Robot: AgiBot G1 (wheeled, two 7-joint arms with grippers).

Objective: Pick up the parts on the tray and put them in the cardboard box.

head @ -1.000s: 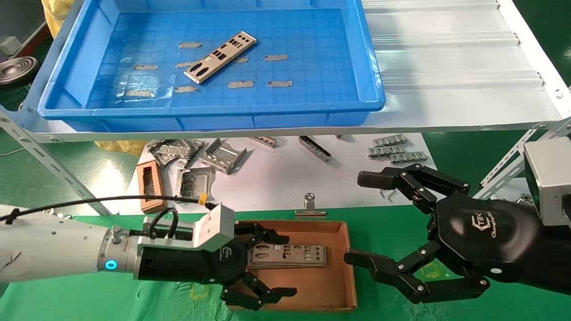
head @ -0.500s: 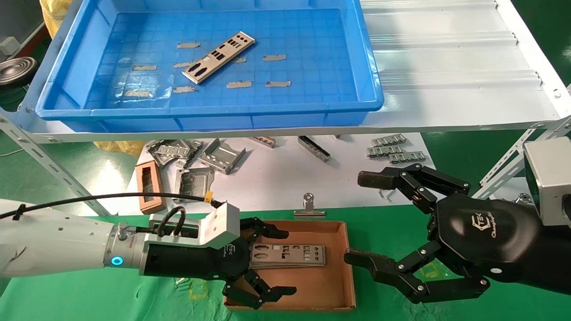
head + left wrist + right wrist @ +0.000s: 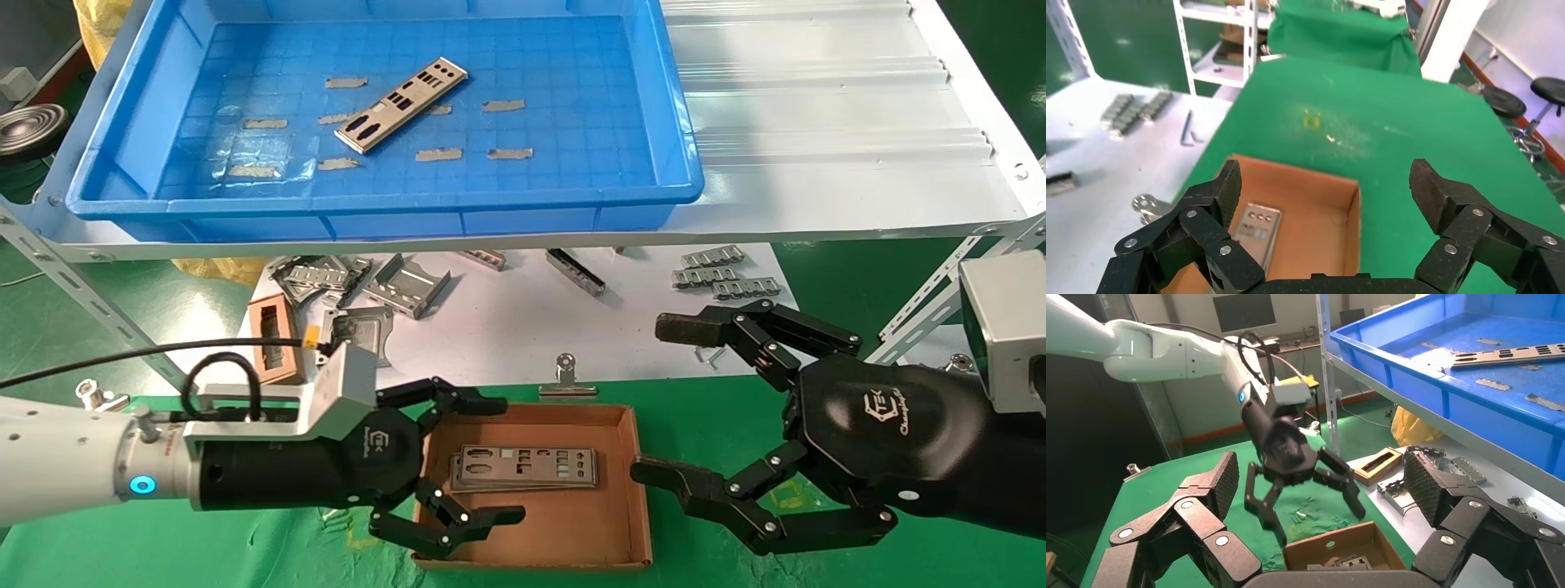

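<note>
One silver-grey part (image 3: 402, 104) lies aslant on the floor of the blue tray (image 3: 678, 106) on the shelf; the right wrist view also shows that part (image 3: 1511, 355) and the tray (image 3: 1425, 386). Below, the cardboard box (image 3: 629, 490) holds a small stack of parts (image 3: 523, 467). My left gripper (image 3: 500, 459) hangs open over the box's left end, holding nothing, its fingers astride the stack's end. In its own view the left gripper (image 3: 1324, 184) frames the box (image 3: 1352, 208) and a part (image 3: 1257, 229). My right gripper (image 3: 658, 400) is open and empty just right of the box.
Tan tape strips (image 3: 441, 153) dot the tray floor. Under the shelf, bent metal brackets (image 3: 404, 286), a brown frame block (image 3: 274, 339), grey linked pieces (image 3: 723, 273) and a binder clip (image 3: 566, 377) lie on the white surface. White corrugated shelf (image 3: 817, 122) extends right of the tray.
My left gripper has drawn back to the left and risen slightly, off the stack of parts, staying open. The stack lies still in the box. The right arm has not moved.
</note>
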